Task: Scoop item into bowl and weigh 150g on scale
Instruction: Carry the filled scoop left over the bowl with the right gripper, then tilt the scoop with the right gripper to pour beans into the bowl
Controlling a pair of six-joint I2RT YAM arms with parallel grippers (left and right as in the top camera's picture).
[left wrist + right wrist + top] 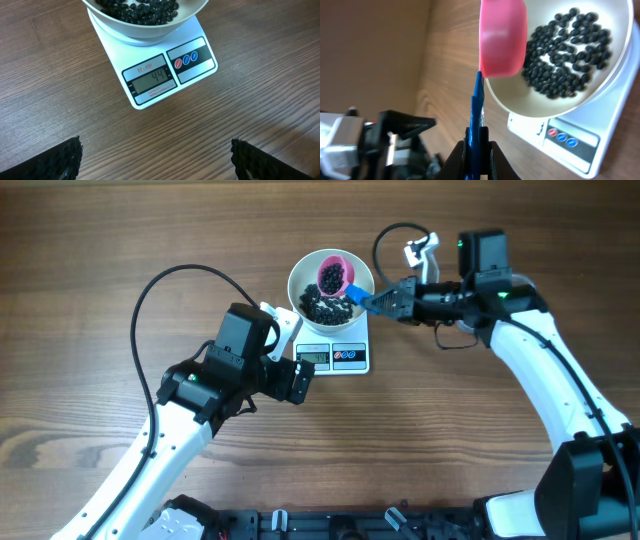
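Pink scoop (333, 275) over bowl (300, 277), bowl on scale (352, 357).
Right gripper (372, 302) pinches scoop's blue handle (356, 294); beans (321, 309) in both; left gripper (293, 356) just beside scale.

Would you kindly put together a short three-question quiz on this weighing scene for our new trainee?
1. True or false: the bowl stands on the scale.
2. What does the right gripper hold? A) the blue handle of the pink scoop; B) the bowl's rim; C) nothing.
3. Fill in the blank: in the left wrist view, the scale's display reads ___.
Key: 1 true; 2 A; 3 44.
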